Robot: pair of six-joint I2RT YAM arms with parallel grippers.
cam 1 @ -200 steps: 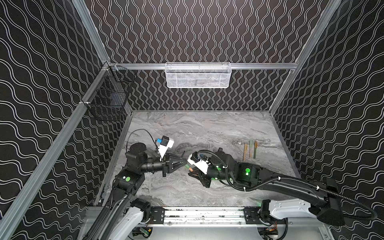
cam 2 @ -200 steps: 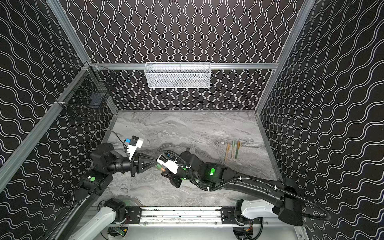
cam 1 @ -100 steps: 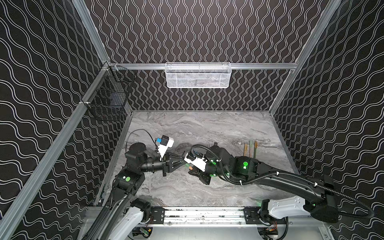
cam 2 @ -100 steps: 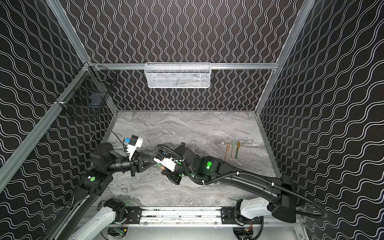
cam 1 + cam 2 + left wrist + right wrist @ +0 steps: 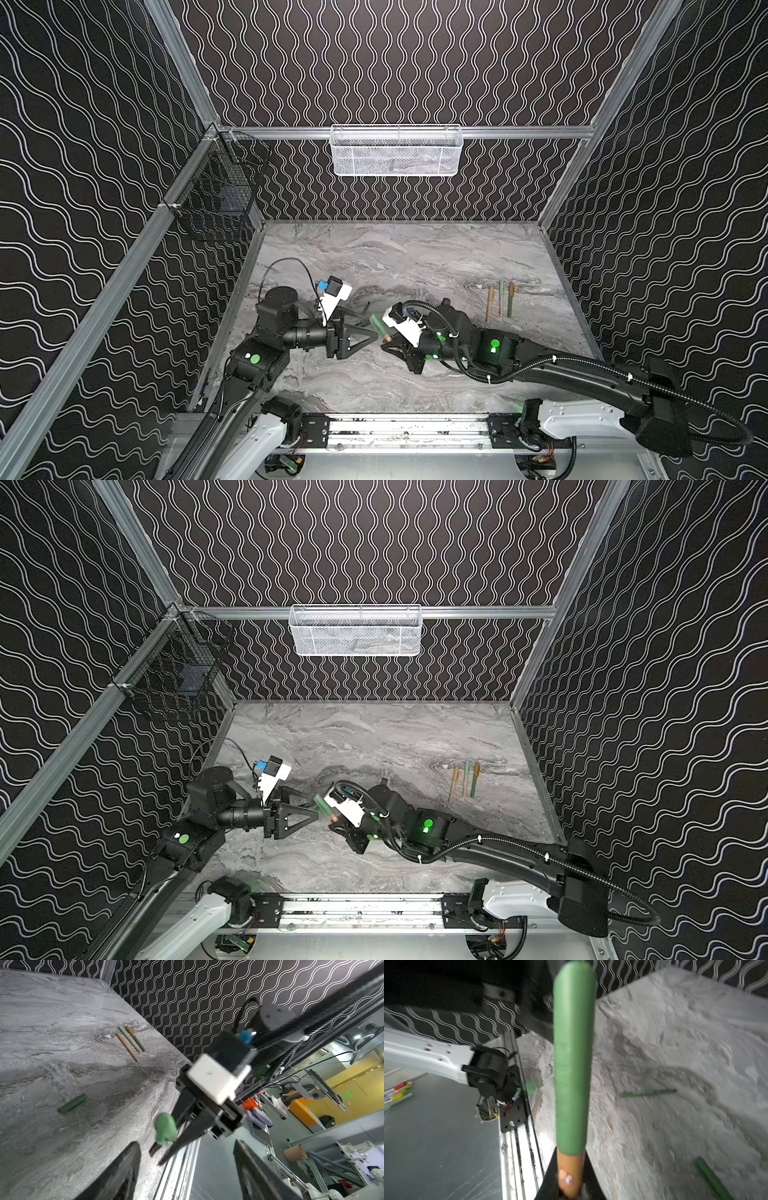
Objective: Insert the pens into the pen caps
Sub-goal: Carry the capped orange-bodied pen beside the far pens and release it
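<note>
Right gripper (image 5: 571,1184) clenched on orange pen (image 5: 571,1167) at the barrel, green cap (image 5: 573,1064) seated over its tip, held above desk (image 5: 415,257) front-middle. Left gripper (image 5: 186,1145) jaws spread, empty. Pen reads light, stiff, slick plastic: grip barrel, not cap. 1 loose cap (image 5: 72,1103) on desk.

Robotics lab test cell: aluminium-profile frame (image 5: 519,132), wavy-patterned black panels (image 5: 395,62), hung mesh basket (image 5: 395,151), marble-print tabletop (image 5: 415,257), robot arms (image 5: 582,374) on base rail (image 5: 407,430); left wrist view shows other rigs (image 5: 315,1093) beyond
</note>
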